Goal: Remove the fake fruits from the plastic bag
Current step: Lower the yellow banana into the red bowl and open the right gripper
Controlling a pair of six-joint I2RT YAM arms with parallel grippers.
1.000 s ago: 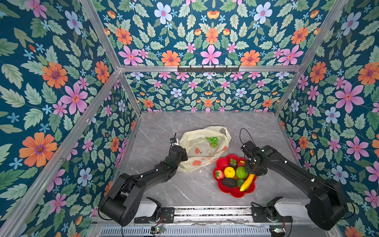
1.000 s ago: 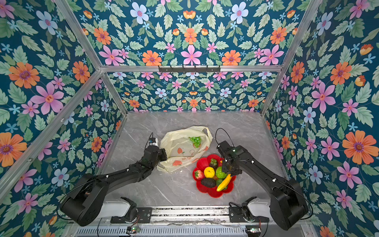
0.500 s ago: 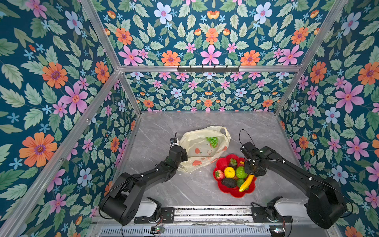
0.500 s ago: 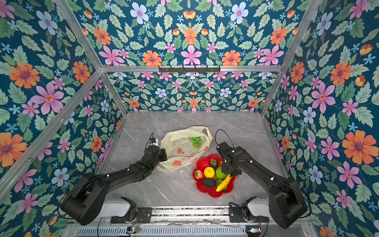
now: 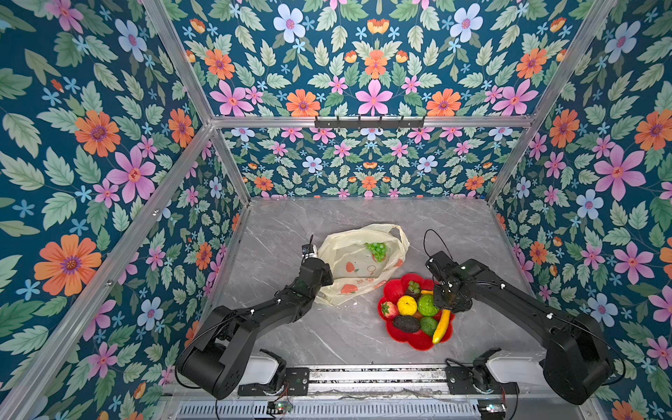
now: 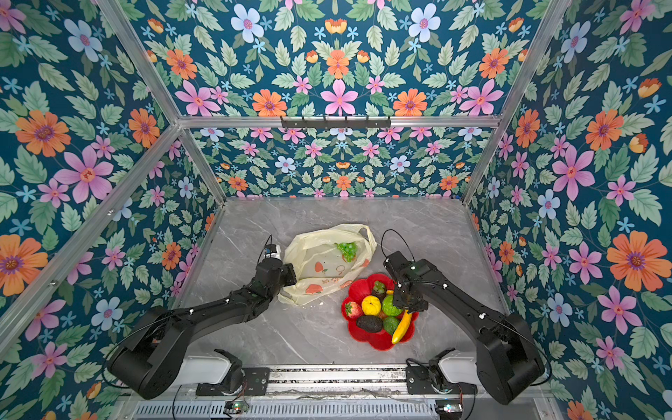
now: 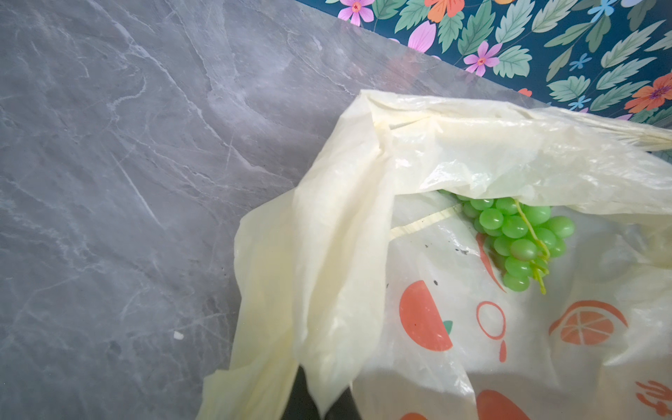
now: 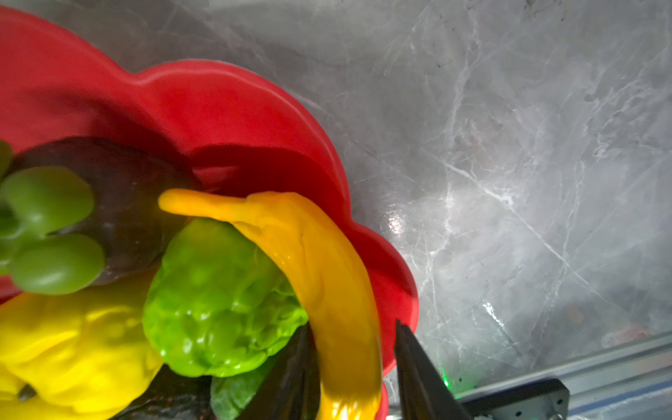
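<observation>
We catch the left end effector [image 7: 320, 398], mostly cut off, clamped on the thin pale-yellow plastic bag [image 7: 327, 254], a glossy green grape bunch [image 7: 520, 240] half hidden inside. The right end effector [image 8: 352, 327] stands parted around the yellow toy banana [image 8: 320, 262] on the red flower-shaped plate [image 8: 236, 109]; bag print shows fruit.

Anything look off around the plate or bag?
Only the banana: it lies tilted along the rim of the red plate, propped on a green bumpy fruit, with the right end effector open around it. It might slide off. One grape bunch sits in the plastic bag; nothing spilled.
</observation>
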